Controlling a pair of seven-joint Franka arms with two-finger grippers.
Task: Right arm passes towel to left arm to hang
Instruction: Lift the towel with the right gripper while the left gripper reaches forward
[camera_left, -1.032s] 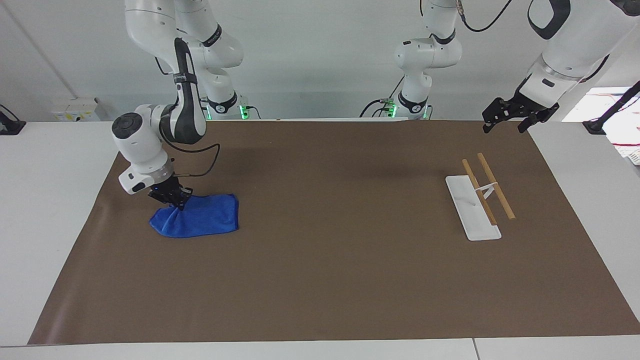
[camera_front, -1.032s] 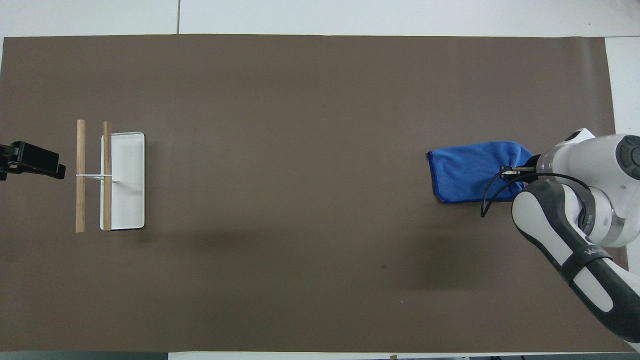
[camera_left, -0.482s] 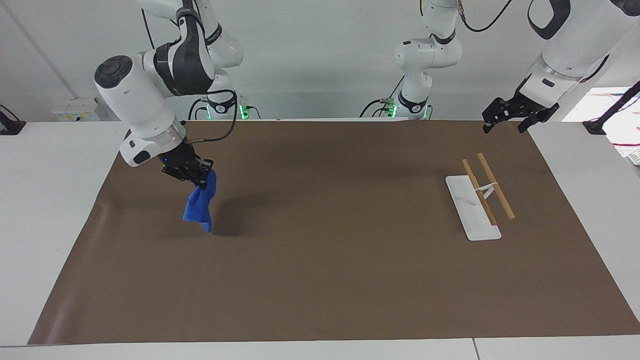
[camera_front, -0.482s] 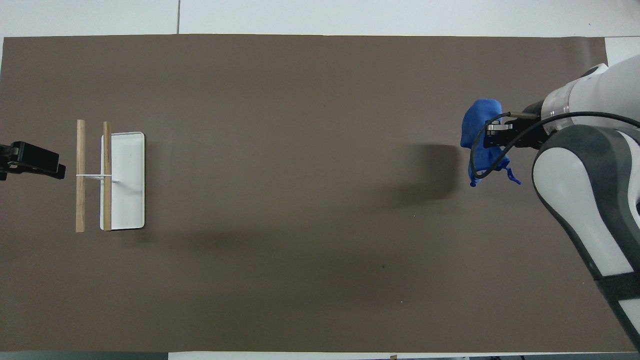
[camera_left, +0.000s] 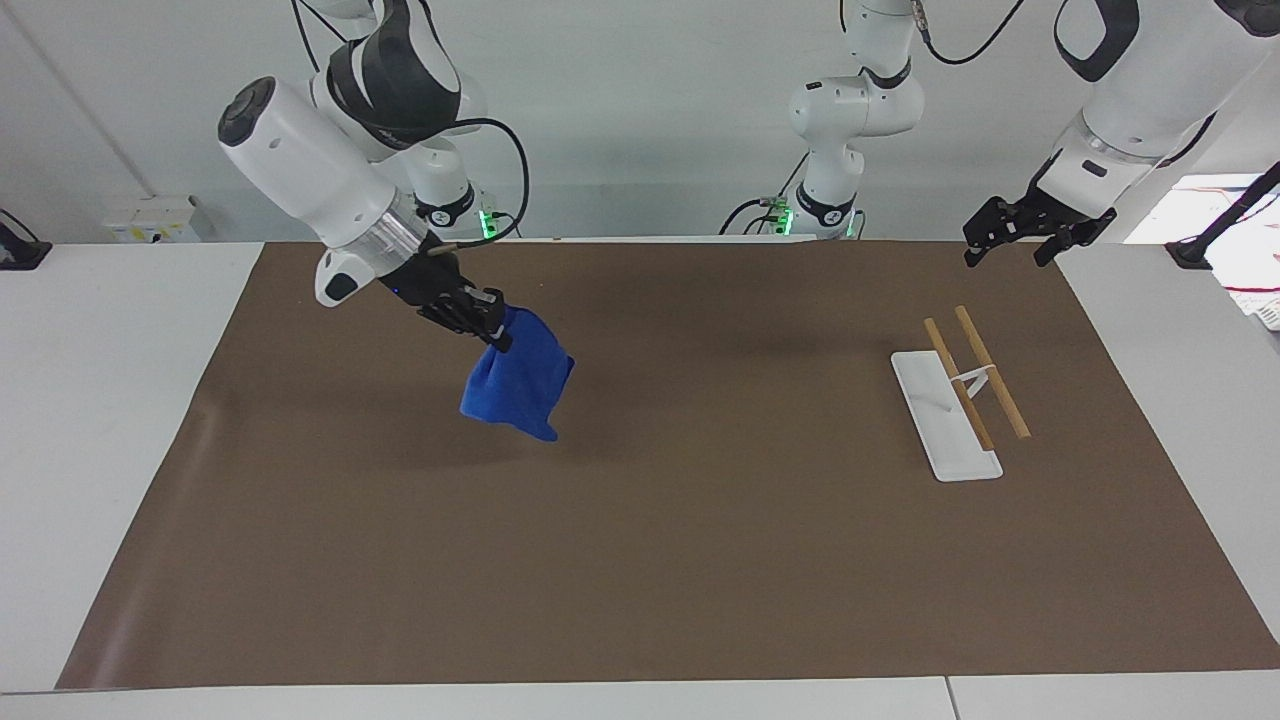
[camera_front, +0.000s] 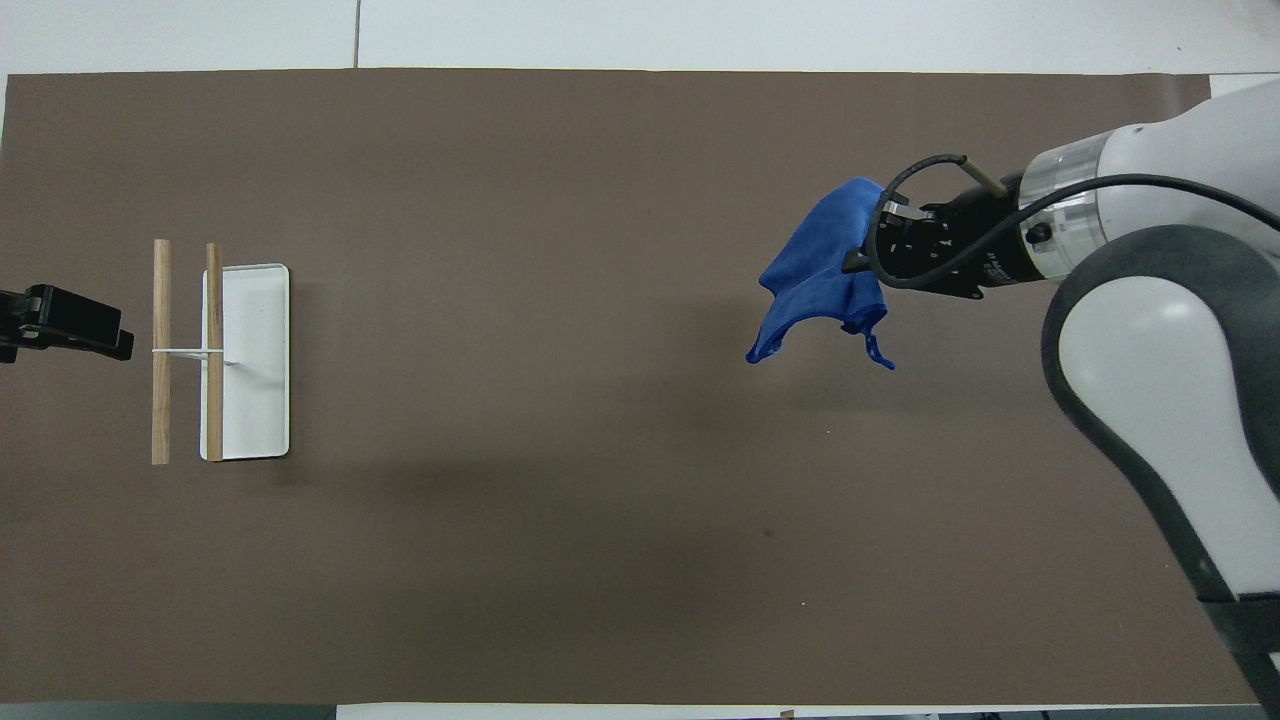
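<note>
The right gripper (camera_left: 487, 325) has its jaws pinched on the top edge of the blue towel (camera_left: 518, 385), which hangs in loose folds in the air, clear of the brown mat (camera_left: 640, 560) that covers the bench, over the part of the mat toward the right arm's end. The right arm (camera_left: 330, 190) slants down to that gripper, with a black cable looping to its wrist. Toward the left arm's end of the bench, a towel rack (camera_left: 960, 395) stands on the mat: a flat white base carrying two parallel wooden rails. The left gripper (camera_left: 1020, 235) hangs in the air over the mat's edge by that end, well apart from the towel and waiting; its jaws are spread and hold nothing. The left arm (camera_left: 1130, 110) rises from it out of view.
</note>
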